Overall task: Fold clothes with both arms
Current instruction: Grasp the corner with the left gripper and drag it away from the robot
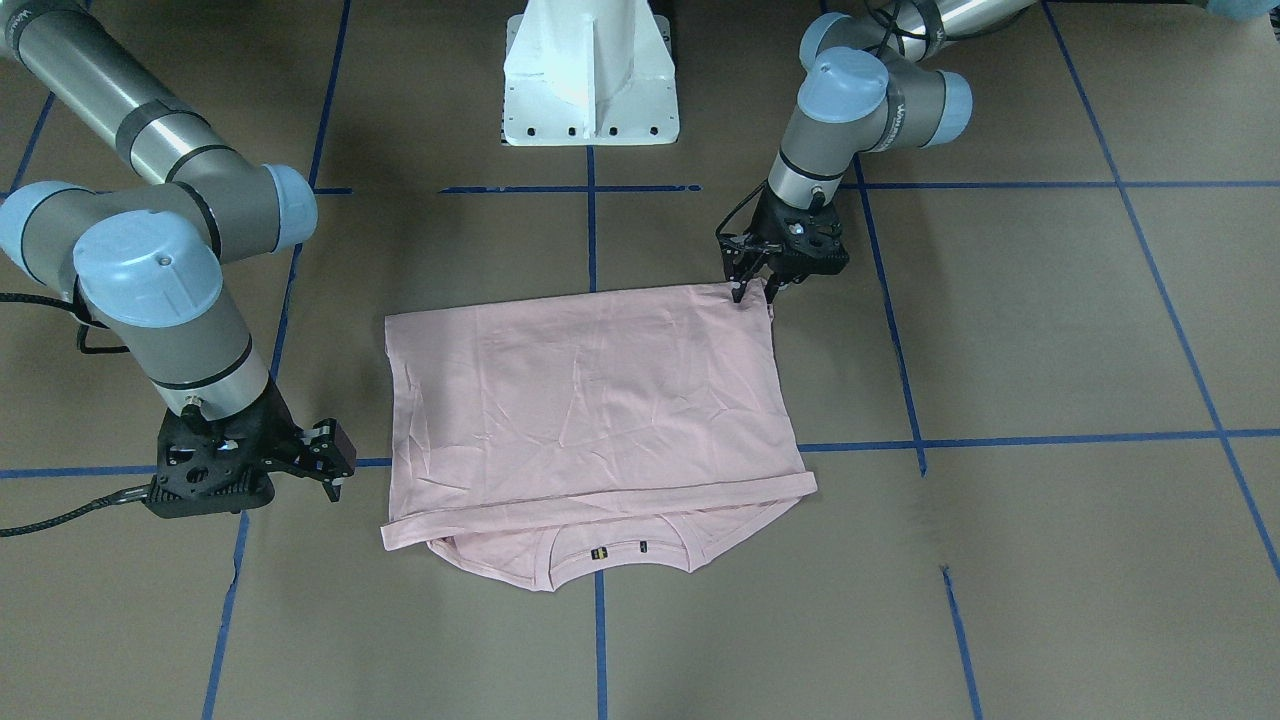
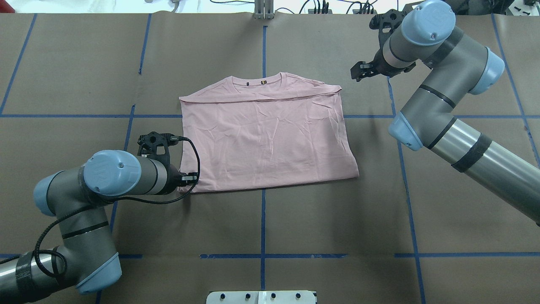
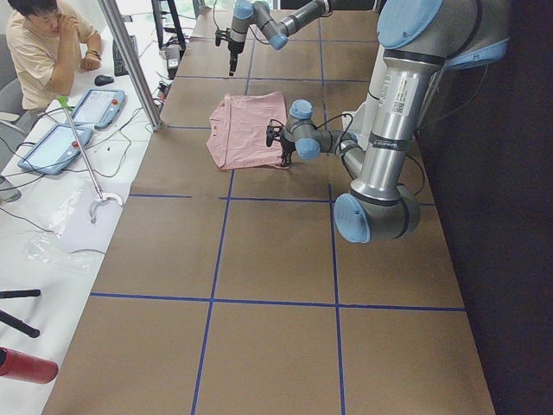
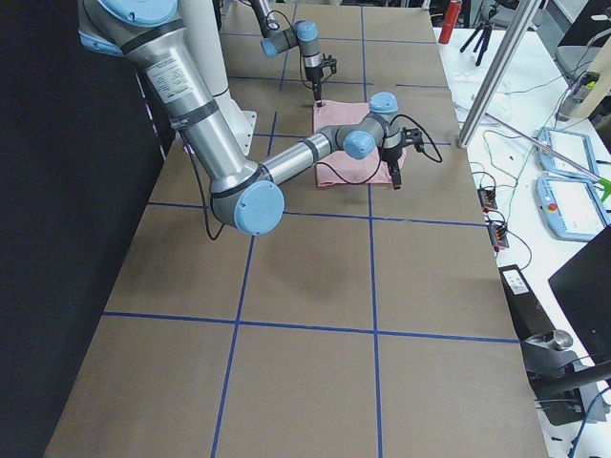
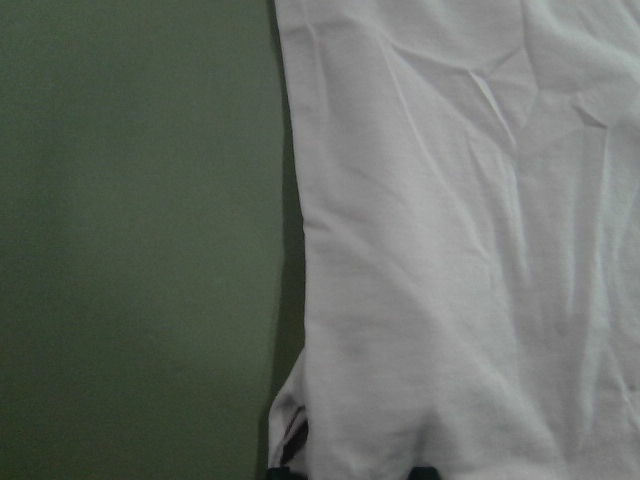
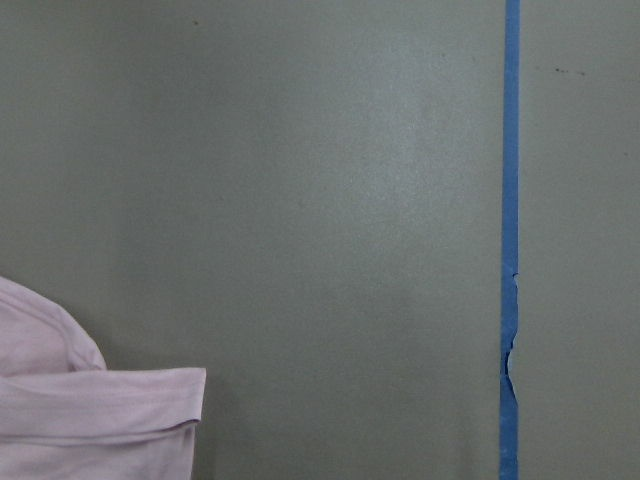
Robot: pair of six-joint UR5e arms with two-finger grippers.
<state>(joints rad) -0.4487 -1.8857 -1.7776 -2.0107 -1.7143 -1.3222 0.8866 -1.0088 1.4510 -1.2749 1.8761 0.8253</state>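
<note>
The light pink t-shirt (image 1: 590, 400) lies folded flat on the brown table (image 2: 270, 139), plain side up. Its ribbed collar (image 1: 615, 550) peeks out at the edge far from the robot; the dog print is hidden. My left gripper (image 1: 755, 290) is low at the shirt's near-left corner (image 2: 190, 179), fingers apart astride the cloth edge. The left wrist view shows the cloth (image 5: 450, 250) filling its right half. My right gripper (image 1: 335, 468) is open and empty, above the table beside the shirt's far-right corner (image 2: 357, 72). The right wrist view shows that corner (image 6: 80, 420).
The white pedestal base (image 1: 590, 80) stands at the robot's side of the table. Blue tape lines (image 2: 263, 219) grid the brown cover. In the left side view a seated person (image 3: 43, 52) and tablets (image 3: 52, 143) are beyond the table's far edge.
</note>
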